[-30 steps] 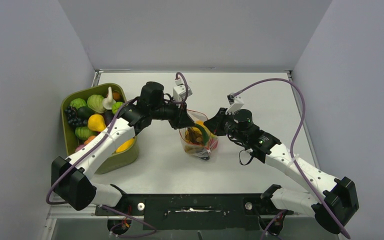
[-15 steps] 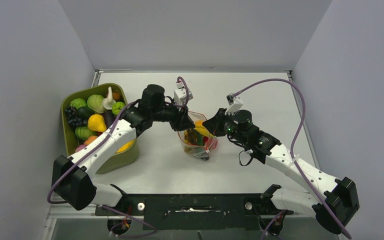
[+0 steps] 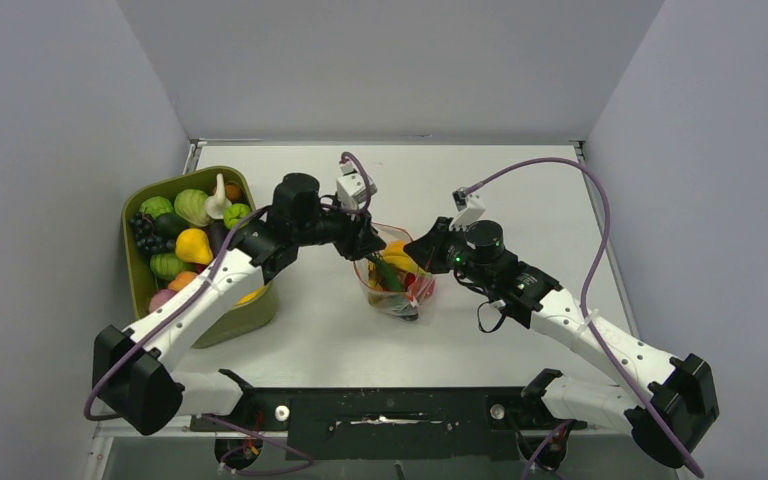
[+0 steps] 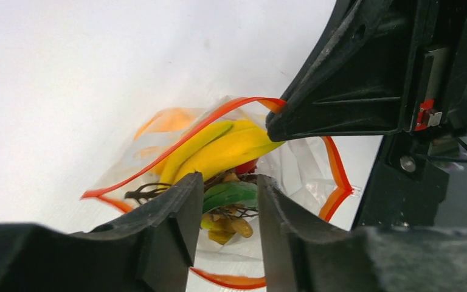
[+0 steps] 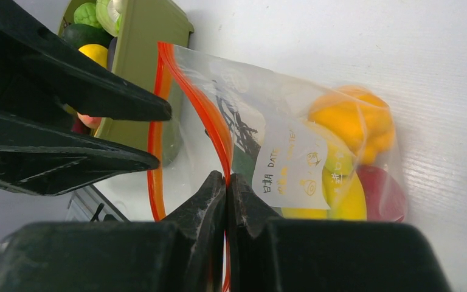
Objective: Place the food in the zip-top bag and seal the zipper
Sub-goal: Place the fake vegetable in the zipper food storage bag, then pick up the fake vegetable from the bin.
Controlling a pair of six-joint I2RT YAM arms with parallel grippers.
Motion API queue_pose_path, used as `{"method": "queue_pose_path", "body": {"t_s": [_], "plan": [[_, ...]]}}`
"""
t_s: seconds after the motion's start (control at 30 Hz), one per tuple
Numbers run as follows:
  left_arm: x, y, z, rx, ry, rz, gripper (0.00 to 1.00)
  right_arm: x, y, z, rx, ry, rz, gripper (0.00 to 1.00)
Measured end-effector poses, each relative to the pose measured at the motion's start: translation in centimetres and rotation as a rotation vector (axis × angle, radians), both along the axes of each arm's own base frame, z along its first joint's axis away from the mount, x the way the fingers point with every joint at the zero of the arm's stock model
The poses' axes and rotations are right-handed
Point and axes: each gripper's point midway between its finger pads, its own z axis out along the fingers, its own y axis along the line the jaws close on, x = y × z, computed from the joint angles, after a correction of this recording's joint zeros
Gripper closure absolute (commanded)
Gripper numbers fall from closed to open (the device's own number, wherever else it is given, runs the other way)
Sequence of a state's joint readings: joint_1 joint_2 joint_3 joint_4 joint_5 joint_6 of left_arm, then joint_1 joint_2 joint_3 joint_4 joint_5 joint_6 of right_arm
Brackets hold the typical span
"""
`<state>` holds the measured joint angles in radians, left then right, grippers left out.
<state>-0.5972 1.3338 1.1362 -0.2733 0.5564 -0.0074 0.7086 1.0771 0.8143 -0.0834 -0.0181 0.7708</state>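
Observation:
The zip-top bag (image 3: 396,288) stands mouth-up at mid table, holding food: yellow bananas (image 4: 231,146), a green piece (image 4: 228,193), and orange (image 5: 349,118) and red pieces. My right gripper (image 3: 418,247) is shut on the red zipper strip (image 5: 210,121) at the bag's right rim (image 5: 226,176) and holds the mouth open. My left gripper (image 3: 368,243) is open and empty just above the mouth's left side (image 4: 228,178). The zipper (image 4: 219,118) gapes in a loop. More food (image 3: 192,245) lies in the tray.
The olive-green tray (image 3: 222,325) with several toy fruits and vegetables stands at the left, under my left arm. The right gripper's black body (image 4: 340,91) is close opposite my left fingers. Grey walls enclose the table on three sides.
My left arm has moved only slightly, its gripper still over the bag's mouth. The right gripper and the bag have stayed put.

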Motion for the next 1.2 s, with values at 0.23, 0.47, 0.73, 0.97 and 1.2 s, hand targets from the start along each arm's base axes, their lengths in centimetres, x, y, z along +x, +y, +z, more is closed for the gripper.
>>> {"method": "queue_pose_path", "body": {"t_s": [0.23, 0.47, 0.73, 0.97, 1.2], "plan": [[1.0, 2.7, 3.8, -0.035, -0.121, 0.185, 0.41, 0.0, 0.0, 0.0, -0.001, 0.000, -0.003, 1.00], [2.9, 6.1, 4.0, 0.020, -0.135, 0.423, 0.32, 0.0, 0.0, 0.0, -0.001, 0.000, -0.003, 1.00], [4.4, 12.9, 4.2, 0.081, -0.124, 0.735, 0.26, 0.0, 0.0, 0.0, -0.003, -0.003, -0.001, 1.00], [5.6, 21.9, 6.1, 0.036, -0.128, 1.096, 0.19, 0.0, -0.1, 0.3, 0.000, -0.011, 0.000, 1.00], [5.8, 27.7, 5.5, 0.056, -0.124, 1.343, 0.22, 0.0, -0.1, 0.3, -0.003, -0.013, 0.000, 1.00]]}}
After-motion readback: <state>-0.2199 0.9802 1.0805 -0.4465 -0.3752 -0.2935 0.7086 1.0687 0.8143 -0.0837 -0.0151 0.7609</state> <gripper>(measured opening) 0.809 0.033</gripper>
